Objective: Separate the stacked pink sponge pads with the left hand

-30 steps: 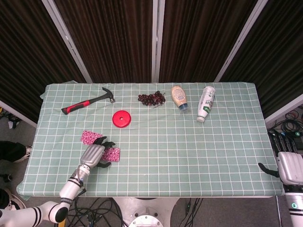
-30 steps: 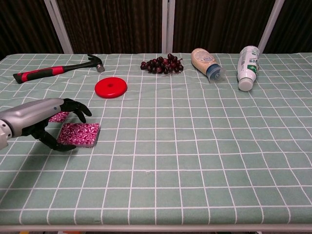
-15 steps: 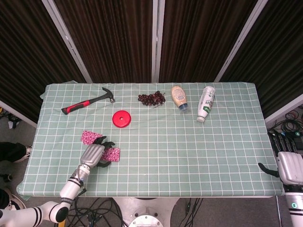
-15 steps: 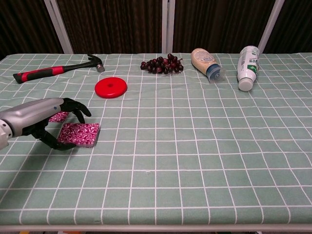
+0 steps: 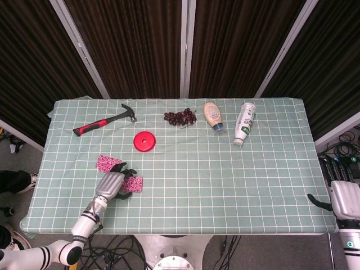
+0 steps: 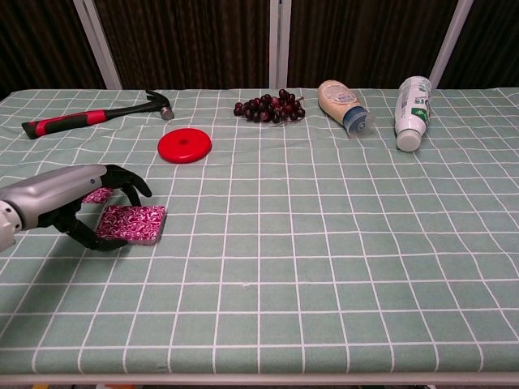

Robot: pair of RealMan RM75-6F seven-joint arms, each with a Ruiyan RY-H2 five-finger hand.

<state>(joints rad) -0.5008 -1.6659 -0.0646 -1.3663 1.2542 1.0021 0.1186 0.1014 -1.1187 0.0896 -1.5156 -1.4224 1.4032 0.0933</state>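
The left hand point(image 6: 61, 194) has a silver-grey shell and black fingers point(image 6: 134, 181), on a silver forearm with black rings. The right hand point(image 5: 343, 197) looks alike: pale grey back, black fingers.

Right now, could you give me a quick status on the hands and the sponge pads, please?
Left hand open, over the two patterned pink sponge pads, pads already apart. Right hand open, off table edge. Nothing in the way.

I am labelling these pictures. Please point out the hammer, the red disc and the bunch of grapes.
hammer point(image 5: 90, 127): head view, on the red and black handle.
red disc point(image 6: 184, 145): chest view, on its flat top.
bunch of grapes point(image 6: 269, 108): chest view, on the middle of the cluster.
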